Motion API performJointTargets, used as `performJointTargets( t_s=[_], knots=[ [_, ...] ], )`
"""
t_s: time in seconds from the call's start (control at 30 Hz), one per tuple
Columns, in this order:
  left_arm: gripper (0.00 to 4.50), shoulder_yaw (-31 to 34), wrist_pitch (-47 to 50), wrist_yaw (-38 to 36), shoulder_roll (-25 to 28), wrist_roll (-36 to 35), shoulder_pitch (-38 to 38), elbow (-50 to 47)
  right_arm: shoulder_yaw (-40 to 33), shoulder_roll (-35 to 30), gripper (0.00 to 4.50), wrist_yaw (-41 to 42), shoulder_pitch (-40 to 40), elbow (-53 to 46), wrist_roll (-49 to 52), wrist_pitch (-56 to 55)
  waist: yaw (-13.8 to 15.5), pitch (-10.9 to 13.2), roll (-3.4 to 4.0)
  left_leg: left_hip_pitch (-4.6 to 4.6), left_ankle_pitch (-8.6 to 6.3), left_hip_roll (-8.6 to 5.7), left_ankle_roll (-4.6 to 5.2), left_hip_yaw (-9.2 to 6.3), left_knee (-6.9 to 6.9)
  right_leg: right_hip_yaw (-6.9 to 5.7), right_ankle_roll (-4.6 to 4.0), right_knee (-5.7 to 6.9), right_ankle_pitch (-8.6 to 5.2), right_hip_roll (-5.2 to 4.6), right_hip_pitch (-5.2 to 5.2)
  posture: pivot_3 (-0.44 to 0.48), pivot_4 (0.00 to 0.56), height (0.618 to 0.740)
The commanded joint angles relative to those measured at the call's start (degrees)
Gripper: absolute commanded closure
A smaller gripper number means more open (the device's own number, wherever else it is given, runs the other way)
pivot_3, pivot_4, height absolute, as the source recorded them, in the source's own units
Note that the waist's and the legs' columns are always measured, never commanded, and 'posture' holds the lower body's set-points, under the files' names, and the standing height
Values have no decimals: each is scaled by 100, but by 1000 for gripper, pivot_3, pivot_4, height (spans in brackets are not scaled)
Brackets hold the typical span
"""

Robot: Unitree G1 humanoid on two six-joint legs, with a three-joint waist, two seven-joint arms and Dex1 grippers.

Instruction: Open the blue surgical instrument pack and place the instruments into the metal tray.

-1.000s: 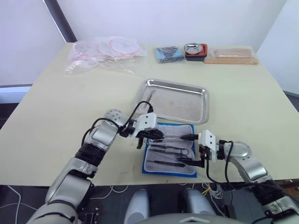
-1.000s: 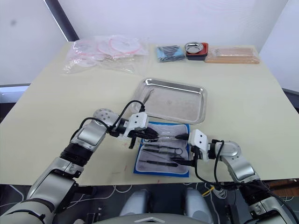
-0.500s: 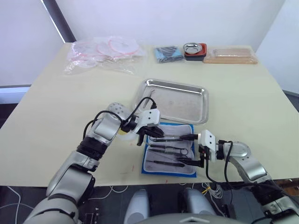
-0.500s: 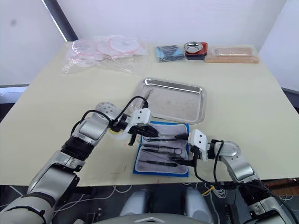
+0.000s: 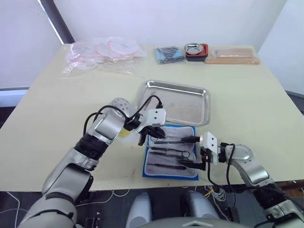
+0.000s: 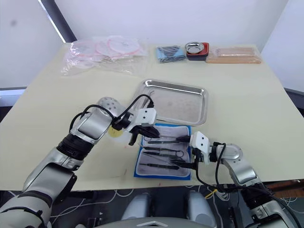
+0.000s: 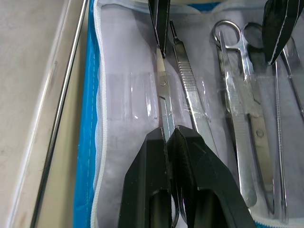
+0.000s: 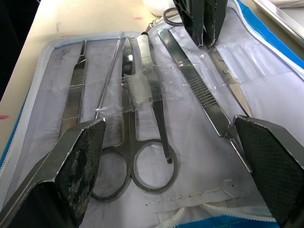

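Note:
The blue surgical instrument pack (image 5: pixel 156 169) lies open near the table's front edge, pale lining up. Several slim instruments (image 8: pixel 142 104) lie in it side by side under clear straps. My left gripper (image 5: pixel 153 135) is at the pack's far left corner, shut on the outermost instrument (image 7: pixel 164 97), a thin pointed tool still lying in the pack. My right gripper (image 8: pixel 171 142) stands open at the pack's right side, its fingers (image 8: pixel 71 166) spread wide over the instruments' ends. Just beyond the pack lies the metal tray (image 5: pixel 180 105).
Along the table's far edge are clear bags with pink rings (image 5: pixel 102 51), a dark blue bundle (image 5: pixel 169 54), a round metal bowl in a red holder (image 5: pixel 195 49) and a tan flat package (image 5: pixel 232 56).
My left arm has swung its elbow up and in, and the left gripper has risen slightly and turned a little. The right gripper has stayed where it was.

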Motion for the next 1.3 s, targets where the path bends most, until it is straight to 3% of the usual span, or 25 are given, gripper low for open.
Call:
performJointTargets(
  t_s=[0.03,0.9,1.13,1.3],
  knots=[
    [4442,0,-35,-309,137,-145,-91,-358,378,-84,0,-269,324,1065,-691,477,-12,1,2,0,0,0,0,1,0,1,0,0,0,0,0,0,150,740],
    [4442,302,-197,-633,1172,-151,-275,-369,385,-86,0,-244,308,1109,-700,466,-34,2,3,3,0,1,0,4,6,9,0,6,0,2,0,0,150,740],
    [4442,406,-345,-758,1374,-166,-405,-292,382,-101,0,-224,317,1109,-692,456,-28,3,5,3,0,0,0,6,8,13,0,8,0,3,0,0,150,740],
    [4442,672,72,-698,1290,-516,-529,-338,376,-119,0,-211,332,1095,-684,463,-22,6,5,2,0,0,0,5,11,14,0,11,0,4,0,0,150,740]
  ],
)
